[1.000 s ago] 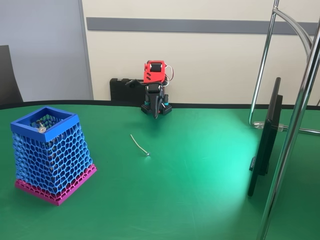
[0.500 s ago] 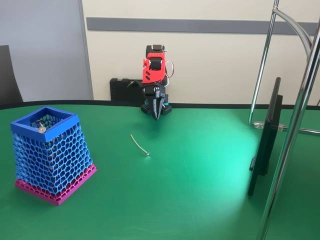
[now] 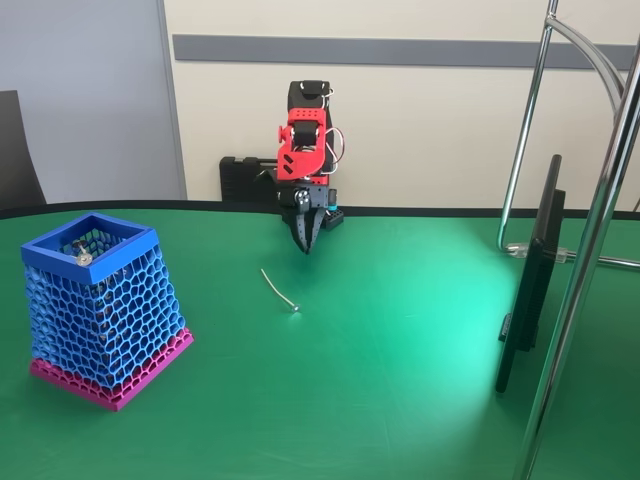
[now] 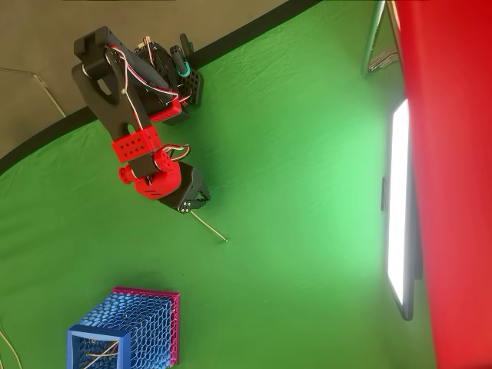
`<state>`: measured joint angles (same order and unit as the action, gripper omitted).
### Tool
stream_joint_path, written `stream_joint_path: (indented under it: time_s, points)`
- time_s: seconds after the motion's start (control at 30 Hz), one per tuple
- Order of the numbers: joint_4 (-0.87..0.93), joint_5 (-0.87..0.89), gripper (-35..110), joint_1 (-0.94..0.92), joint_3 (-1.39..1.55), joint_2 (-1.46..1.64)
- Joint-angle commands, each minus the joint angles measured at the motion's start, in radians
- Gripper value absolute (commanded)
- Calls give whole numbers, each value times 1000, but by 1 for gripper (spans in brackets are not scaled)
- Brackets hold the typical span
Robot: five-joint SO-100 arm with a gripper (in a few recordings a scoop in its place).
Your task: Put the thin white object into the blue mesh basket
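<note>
Standing nearest the fixed camera, at the left of the green table (image 3: 400, 400), the blue mesh basket (image 3: 105, 310): rim up, mouth open, wide magenta base flat on the cloth, so ready to take something dropped from above. Caught at its rim, a small silvery metal piece (image 3: 82, 256) (not the task's thing). Farther back, out on bare cloth and well apart from the basket, the thin white object (image 3: 279, 290), lying flat with its knobbed end toward the camera; free on all sides, hence easy to reach from above. Beyond it, still short of the stick's far end, the gripper (image 3: 305, 240), tips pointing down and seemingly brought together, holding nothing. In the overhead view, the same gripper (image 4: 187, 201) behind the stick (image 4: 210, 227) and to its right, not yet lined up for a descent. Likely needed first: parting the fingers, then lowering astride the stick. At the right, a dark screen (image 3: 530, 290) on edge beside chrome stand tubes (image 3: 590, 250), clear of the work.
</note>
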<state>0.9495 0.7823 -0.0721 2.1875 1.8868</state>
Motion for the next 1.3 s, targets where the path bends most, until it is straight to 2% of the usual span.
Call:
stream_joint_path:
  time_s: [0.0, 0.6, 0.77, 1.27]
  points:
    - [11, 23, 1, -14, -83, -52]
    - [40, 57, 1, -75, -382, -399]
    - [21, 46, 8, -84, -422, -443]
    - [-48, 41, 13, -67, -477, -548]
